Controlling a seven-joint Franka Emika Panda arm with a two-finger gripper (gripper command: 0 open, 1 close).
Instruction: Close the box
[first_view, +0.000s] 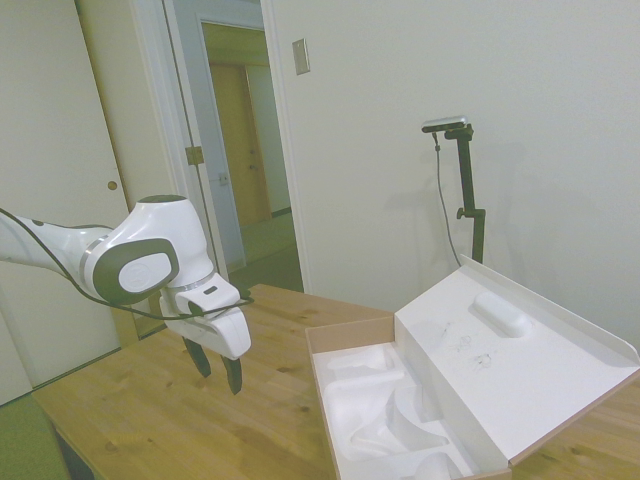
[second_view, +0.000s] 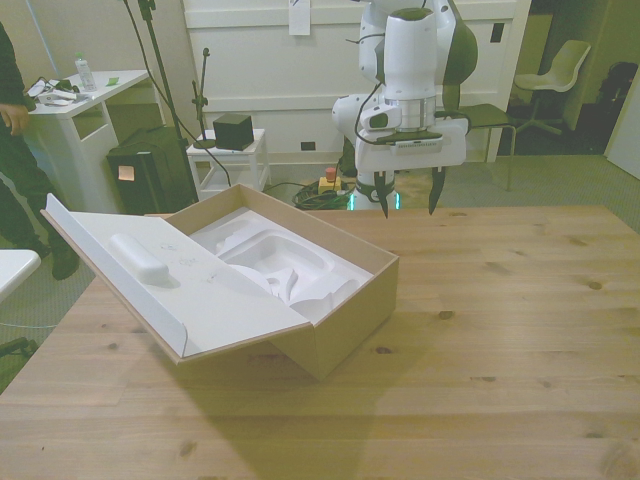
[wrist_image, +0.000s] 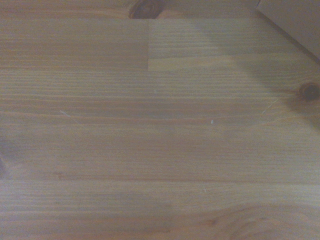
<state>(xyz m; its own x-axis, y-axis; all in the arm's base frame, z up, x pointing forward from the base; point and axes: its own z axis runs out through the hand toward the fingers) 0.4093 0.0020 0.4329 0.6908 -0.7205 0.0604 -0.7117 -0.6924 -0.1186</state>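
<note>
Cardboard box (second_view: 345, 325) open; near corner cropped

So the box (second_view: 335, 310) is a big flat cardboard thing, brown outside, white inside, sitting wide open on the wood table toward the front view's left. There's a moulded white foam insert (second_view: 285, 270) in the tray. The lid (second_view: 170, 280) tilts back toward 9 o'clock, with an oblong bump (second_view: 140, 257) on its inner face.
</note>
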